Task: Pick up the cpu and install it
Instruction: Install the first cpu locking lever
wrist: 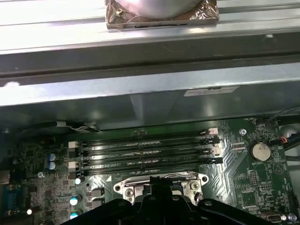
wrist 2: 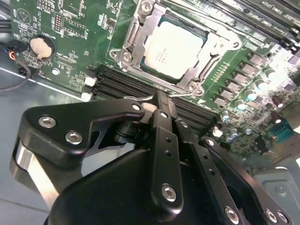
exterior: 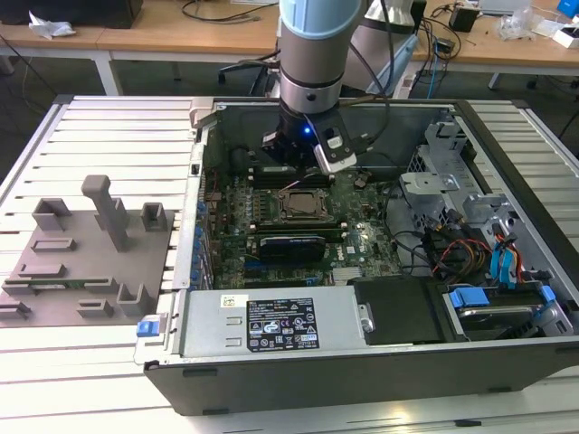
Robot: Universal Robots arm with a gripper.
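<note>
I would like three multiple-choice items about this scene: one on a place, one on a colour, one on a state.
1. Where is the cpu?
A. in the socket frame
B. on the grey fixture tray
C. on the power supply

2. What colour is the motherboard?
A. red
B. green
C. blue

3. What does the gripper hold?
A. the cpu
B. a card
C. nothing visible

Answers: 1 A, its pale plate sits within the socket frame; 2 B, the board is green; 3 C, the cpu lies apart from the gripper.
</note>
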